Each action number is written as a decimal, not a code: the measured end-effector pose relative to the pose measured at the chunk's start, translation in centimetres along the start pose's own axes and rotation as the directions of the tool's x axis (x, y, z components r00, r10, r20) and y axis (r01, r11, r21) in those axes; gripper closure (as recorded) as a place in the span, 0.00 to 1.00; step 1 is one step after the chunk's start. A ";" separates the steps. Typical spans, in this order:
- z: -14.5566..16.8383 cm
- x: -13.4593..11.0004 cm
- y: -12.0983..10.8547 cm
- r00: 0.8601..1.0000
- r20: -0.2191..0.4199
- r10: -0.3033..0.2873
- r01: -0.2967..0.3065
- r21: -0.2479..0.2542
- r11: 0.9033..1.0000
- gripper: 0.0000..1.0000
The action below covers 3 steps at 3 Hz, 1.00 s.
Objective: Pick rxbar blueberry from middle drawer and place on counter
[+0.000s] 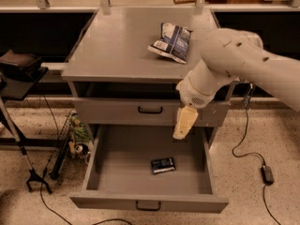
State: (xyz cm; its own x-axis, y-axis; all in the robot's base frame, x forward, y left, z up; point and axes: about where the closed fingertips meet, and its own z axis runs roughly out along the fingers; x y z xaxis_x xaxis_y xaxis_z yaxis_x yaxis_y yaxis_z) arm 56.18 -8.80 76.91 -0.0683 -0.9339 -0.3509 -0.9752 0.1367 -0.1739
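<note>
One rxbar blueberry (pixel 163 165) was noted flat on the middle drawer (pixel 121 165) floor, near the front edge, about centre. The gripper (pixel 183 124) was held over the back edge, right of centre, apart from the bar. How wide it stood could not be told. On an off-line descent the thin bar could be shoved into the front wall, or the upper drawer front (pixel 108 110) clipped.

pincer (pixel 181 131) over drawer (pixel 108 201), arm (pixel 262 69) cropped right

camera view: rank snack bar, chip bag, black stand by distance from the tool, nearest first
The tool hangs over the open drawer, right side.
1. snack bar: just below, on the drawer floor.
2. chip bag: up on the counter.
3. black stand: far left.
</note>
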 end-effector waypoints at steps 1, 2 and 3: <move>1.0 2.7 2.8 1.000 -0.013 0.003 -0.004 -0.054 0.999 0.00; 3.2 4.1 5.2 1.000 -0.023 0.008 -0.011 -0.112 0.994 0.00; 3.2 4.1 5.2 1.000 -0.023 0.009 -0.011 -0.112 0.994 0.00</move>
State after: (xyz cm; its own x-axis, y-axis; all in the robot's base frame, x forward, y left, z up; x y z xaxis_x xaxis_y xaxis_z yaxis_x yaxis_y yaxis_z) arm 51.48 -10.82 71.59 -0.0814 -0.9400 -0.3314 -0.9919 0.1089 -0.0654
